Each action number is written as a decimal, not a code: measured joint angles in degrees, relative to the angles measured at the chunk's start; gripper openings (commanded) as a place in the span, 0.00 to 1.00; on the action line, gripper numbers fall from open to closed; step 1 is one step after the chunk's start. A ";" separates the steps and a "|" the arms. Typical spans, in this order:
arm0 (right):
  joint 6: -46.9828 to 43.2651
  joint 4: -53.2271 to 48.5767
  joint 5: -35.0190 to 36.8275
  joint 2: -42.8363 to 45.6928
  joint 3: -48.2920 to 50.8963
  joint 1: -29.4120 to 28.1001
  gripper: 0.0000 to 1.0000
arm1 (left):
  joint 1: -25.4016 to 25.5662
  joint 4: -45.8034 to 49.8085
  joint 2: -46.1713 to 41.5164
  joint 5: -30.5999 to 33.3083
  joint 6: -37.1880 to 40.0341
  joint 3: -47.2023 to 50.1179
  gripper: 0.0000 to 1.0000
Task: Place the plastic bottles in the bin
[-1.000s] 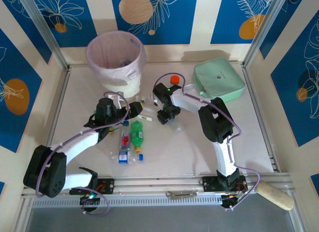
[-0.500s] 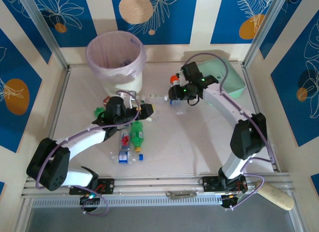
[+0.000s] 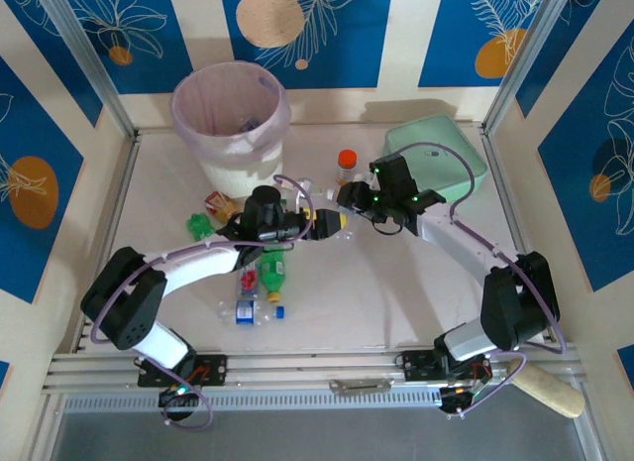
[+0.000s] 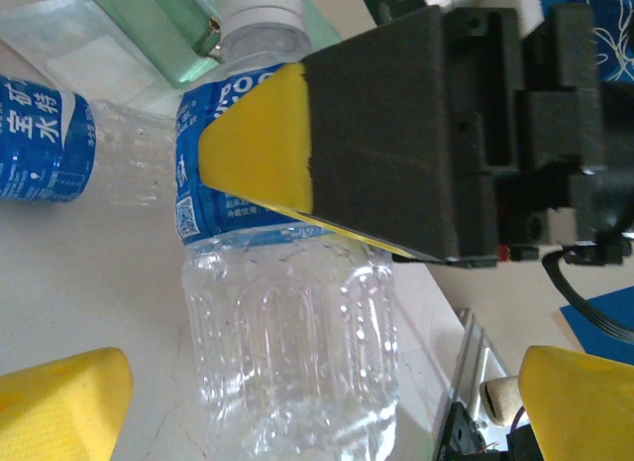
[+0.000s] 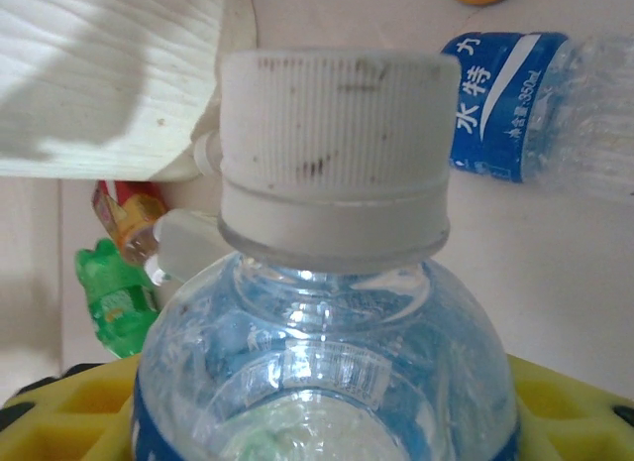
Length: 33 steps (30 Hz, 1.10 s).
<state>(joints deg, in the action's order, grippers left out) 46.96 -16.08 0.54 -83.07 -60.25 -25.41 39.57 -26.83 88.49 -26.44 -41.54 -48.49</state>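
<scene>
A clear plastic bottle (image 4: 287, 312) with a blue label and a white cap (image 5: 332, 154) is pinched at its label by my right gripper (image 3: 349, 201), which is shut on it near the table's middle. My left gripper (image 4: 322, 397) is open, its yellow fingertips (image 4: 59, 402) spread on either side of the bottle's lower body without touching it. In the top view the left gripper (image 3: 330, 223) meets the right one. The white bin (image 3: 231, 124) with its pink liner stands at the back left. More bottles (image 3: 269, 273) lie in front of the left arm.
A short orange bottle with a red cap (image 3: 346, 164) stands behind the grippers. The mint-green case (image 3: 436, 154) lies at the back right. A clear blue-labelled bottle (image 5: 515, 104) lies nearby, and green (image 3: 201, 223) and red-labelled (image 3: 218, 201) bottles lie near the bin's foot.
My left gripper has reached right across the table to the middle. The right gripper lifted the bottle to the back, and the left fingers came around it.
</scene>
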 measured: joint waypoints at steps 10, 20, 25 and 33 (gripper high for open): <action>4.61 6.05 -1.62 4.13 3.08 -0.74 0.52 | 0.59 0.17 3.19 -2.34 -0.04 -1.29 0.93; 4.72 6.67 -2.32 4.22 3.08 -1.64 0.52 | 1.03 -0.48 4.70 -4.59 -0.28 -2.80 0.77; 4.68 6.69 -2.32 4.22 3.08 -1.66 0.52 | 1.11 -1.36 4.81 -5.53 -1.18 -2.84 0.59; 4.04 6.62 -2.29 4.66 3.08 -1.64 0.65 | 1.05 -2.82 5.35 -6.47 -2.16 -2.84 0.47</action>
<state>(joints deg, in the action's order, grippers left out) 51.00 -9.45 -1.76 -78.41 -57.17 -27.05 40.62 -29.65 93.84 -32.91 -43.70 -51.33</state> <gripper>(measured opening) 0.608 0.526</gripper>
